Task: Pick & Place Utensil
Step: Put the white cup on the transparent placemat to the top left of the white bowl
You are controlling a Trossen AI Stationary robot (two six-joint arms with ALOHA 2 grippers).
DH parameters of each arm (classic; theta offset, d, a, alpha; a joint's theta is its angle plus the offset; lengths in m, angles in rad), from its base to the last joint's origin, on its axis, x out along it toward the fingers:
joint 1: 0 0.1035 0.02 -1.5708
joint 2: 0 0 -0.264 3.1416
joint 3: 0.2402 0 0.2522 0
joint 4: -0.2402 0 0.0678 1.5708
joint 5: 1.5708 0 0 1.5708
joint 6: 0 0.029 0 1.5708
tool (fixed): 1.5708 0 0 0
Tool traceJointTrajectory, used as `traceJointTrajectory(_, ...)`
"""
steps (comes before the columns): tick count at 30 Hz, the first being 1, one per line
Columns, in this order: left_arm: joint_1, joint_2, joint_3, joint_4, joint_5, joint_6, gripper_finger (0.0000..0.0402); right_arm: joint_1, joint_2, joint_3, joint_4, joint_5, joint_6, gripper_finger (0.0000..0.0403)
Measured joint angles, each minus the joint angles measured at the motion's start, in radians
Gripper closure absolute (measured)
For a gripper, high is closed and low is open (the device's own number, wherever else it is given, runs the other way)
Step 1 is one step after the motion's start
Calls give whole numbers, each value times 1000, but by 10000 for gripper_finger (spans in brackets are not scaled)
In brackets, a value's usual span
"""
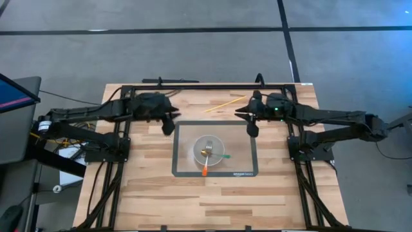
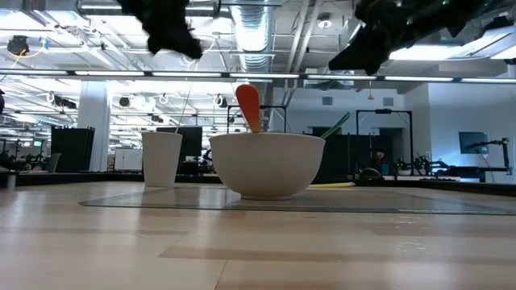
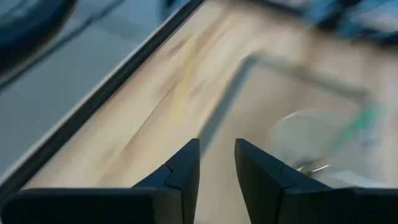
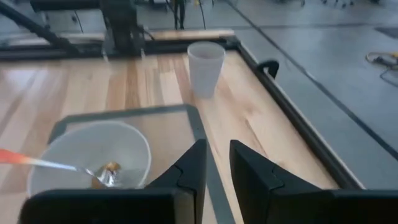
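A white bowl (image 1: 209, 151) stands on a clear mat (image 1: 248, 169) at the table's middle. An orange-handled metal utensil (image 1: 205, 166) has its head in the bowl and its handle leaning over the near rim. A green-handled utensil (image 1: 222, 155) leans over the right rim. My left gripper (image 1: 169, 127) hangs above the mat's far left corner, slightly open and empty. My right gripper (image 1: 253, 131) hangs above the mat's far right corner, slightly open and empty. The bowl also shows in the right wrist view (image 4: 93, 155).
A white cup (image 4: 206, 65) stands near the table's far edge, left of the bowl; it also shows in the low view (image 2: 161, 159), and my left arm hides it in the high view. A thin yellow stick (image 1: 225, 104) lies on the wood at the far middle. A black frame edges the table.
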Motion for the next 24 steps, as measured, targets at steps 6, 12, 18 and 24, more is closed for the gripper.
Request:
traceJointTrajectory(6, 180, 83, -38, -188, -15, -99, 300, 0, 77, 0, 5, -1, -39, 339)
traceJointTrajectory(12, 203, 170, -99, -161, 7, -100, 300, 0, 90, 0, 4, -1, -59, 339)
traceJointTrajectory(18, 203, 219, -128, -120, -24, -97, 300, 0, 70, 0, 5, -1, -60, 339)
traceJointTrajectory(24, 203, 240, -130, -111, -77, -87, 310, 1, 71, 0, 1, -2, -60, 339)
